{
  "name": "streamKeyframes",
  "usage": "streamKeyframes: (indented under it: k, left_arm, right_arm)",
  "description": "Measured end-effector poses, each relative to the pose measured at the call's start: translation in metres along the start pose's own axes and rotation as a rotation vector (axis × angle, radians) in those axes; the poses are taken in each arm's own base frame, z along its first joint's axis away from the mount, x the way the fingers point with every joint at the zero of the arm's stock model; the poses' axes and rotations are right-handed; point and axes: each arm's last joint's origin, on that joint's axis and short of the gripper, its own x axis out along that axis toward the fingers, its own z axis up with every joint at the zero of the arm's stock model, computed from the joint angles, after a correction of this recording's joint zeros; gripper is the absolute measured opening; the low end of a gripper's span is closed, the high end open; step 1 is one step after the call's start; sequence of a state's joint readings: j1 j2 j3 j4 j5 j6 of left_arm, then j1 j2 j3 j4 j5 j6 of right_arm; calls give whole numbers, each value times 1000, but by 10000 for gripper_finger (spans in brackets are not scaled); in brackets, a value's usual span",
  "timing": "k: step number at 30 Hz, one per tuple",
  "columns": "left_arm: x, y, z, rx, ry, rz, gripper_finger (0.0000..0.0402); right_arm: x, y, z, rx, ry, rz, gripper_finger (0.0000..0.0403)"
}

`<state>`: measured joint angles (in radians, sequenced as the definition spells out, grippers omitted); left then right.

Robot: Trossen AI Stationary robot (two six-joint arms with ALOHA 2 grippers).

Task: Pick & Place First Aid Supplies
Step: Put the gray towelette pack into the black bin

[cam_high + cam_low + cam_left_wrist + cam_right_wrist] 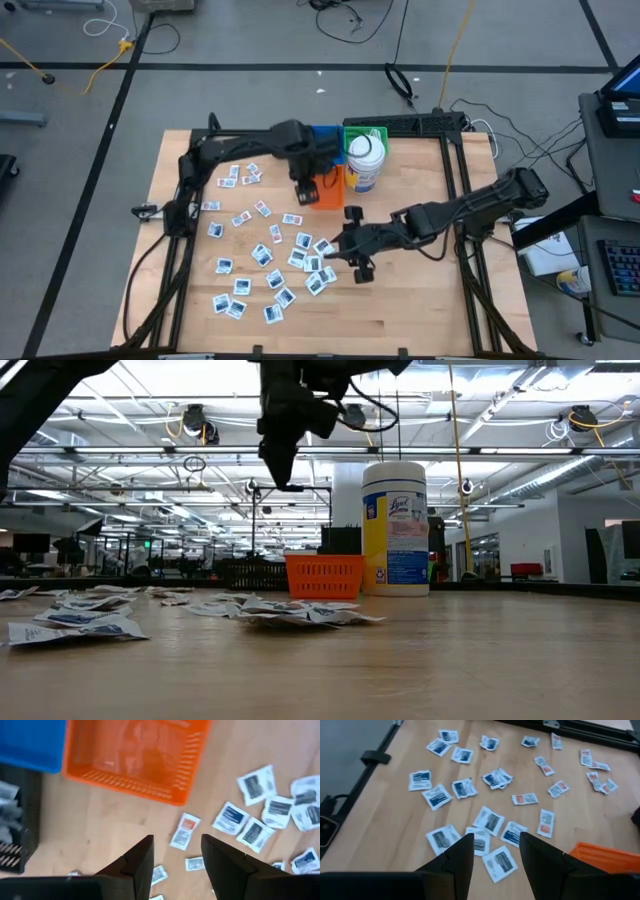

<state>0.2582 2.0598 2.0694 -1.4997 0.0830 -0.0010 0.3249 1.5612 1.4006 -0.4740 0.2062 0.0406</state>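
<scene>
Several small white square packets with blue, dark or red print lie flat and scattered over the table's left and middle. My left gripper hangs open in the air beside the orange basket, above a red-printed packet. In the low view it hangs well above the table. My right gripper is open over the right end of the packet cluster, with packets below its fingers. No grey-green strips show.
A white wipes canister stands right of the basket. A blue bin and a green one sit at the far edge. Bare wood lies on the table's near right.
</scene>
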Motion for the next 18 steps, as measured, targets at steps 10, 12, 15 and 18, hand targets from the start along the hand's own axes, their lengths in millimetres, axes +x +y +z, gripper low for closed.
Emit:
streamKeyframes:
  k: [10, 12, 15, 18]
  left_arm:
    - [35, -64, -12, 134, 95, 1, 188]
    - [45, -78, -17, 163, 117, 1, 192]
    - [63, -100, -26, 195, 144, 4, 199]
    - [78, -121, -37, 218, 177, 10, 203]
  right_arm:
    - [-4, 20, 3, -28, -42, 45, 150]
    - [-5, 22, 4, -28, -59, 51, 150]
    - [-6, 24, 6, -28, -78, 57, 150]
    - [-6, 26, 7, -27, -94, 62, 150]
